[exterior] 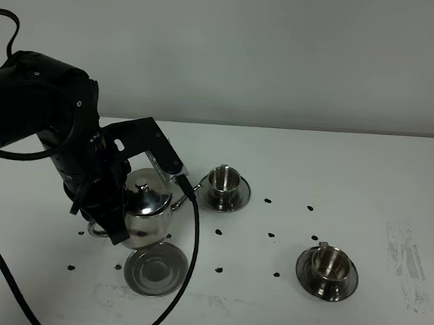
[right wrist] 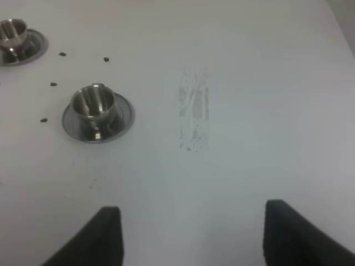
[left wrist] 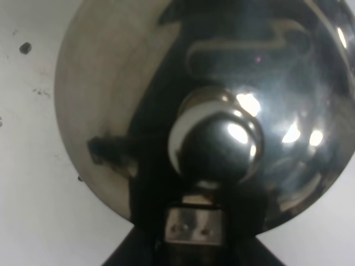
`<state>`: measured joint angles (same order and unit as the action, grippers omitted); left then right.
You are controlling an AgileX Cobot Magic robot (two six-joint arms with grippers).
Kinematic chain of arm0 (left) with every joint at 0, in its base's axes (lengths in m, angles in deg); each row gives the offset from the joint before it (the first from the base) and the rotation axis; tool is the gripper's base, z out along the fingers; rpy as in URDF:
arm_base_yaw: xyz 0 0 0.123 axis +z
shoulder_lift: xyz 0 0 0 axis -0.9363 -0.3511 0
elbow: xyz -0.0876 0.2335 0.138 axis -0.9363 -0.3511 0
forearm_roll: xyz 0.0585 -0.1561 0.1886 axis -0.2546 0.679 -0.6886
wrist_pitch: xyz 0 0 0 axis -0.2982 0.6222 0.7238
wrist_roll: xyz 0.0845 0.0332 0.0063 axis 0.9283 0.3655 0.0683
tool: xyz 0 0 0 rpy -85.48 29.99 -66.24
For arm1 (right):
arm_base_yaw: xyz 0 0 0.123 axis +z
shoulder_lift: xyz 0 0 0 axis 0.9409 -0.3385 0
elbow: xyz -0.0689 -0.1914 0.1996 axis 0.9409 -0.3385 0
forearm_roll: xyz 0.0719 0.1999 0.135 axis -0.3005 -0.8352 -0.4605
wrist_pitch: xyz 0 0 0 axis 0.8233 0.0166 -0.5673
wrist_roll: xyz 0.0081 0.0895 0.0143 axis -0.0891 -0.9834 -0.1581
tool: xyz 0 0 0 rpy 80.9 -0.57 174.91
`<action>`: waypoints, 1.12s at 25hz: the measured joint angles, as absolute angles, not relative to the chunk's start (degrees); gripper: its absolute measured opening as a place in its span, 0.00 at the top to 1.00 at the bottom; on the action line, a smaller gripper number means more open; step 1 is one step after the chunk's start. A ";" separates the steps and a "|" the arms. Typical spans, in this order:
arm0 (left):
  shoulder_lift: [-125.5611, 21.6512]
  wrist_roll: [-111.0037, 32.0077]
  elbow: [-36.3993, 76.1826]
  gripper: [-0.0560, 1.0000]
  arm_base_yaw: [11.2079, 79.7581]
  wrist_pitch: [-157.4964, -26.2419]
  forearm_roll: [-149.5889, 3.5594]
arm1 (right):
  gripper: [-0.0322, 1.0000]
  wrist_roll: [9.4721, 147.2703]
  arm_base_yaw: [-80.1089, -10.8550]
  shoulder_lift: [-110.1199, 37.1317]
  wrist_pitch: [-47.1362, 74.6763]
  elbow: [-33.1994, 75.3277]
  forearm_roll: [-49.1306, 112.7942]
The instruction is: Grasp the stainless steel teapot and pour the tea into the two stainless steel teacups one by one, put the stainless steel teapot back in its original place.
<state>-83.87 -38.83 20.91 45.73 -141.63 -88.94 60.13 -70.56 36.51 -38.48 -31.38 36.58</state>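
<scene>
Close against the left arm's fingers [exterior: 115, 228], which are pressed together, apparently on its loop handle, sits the squat mirror-polished stainless steel teapot [exterior: 146, 211]. It is off the empty round ringed steel saucer [exterior: 154, 269], which lies near those fingers. Its spout points toward the first small steel teacup [exterior: 225, 184] on a saucer, a little beyond. The second small steel teacup [exterior: 328, 267] stands well apart from them. The grasp looks done. Whether any tea has gone in cannot be told, and the return remains. The right arm's fingers [right wrist: 108, 235] are spread and empty over the white bench [right wrist: 249, 83].
</scene>
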 joint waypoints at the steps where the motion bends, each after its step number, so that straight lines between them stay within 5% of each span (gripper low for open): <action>1: -83.87 -37.78 20.91 0.70 46.03 -141.74 -88.94 | 0.43 60.13 -70.56 36.51 -38.48 -31.38 36.58; 28: -83.87 -13.37 20.92 0.70 47.23 -140.03 -85.39 | 0.43 60.13 -70.56 36.51 -38.48 -31.38 36.58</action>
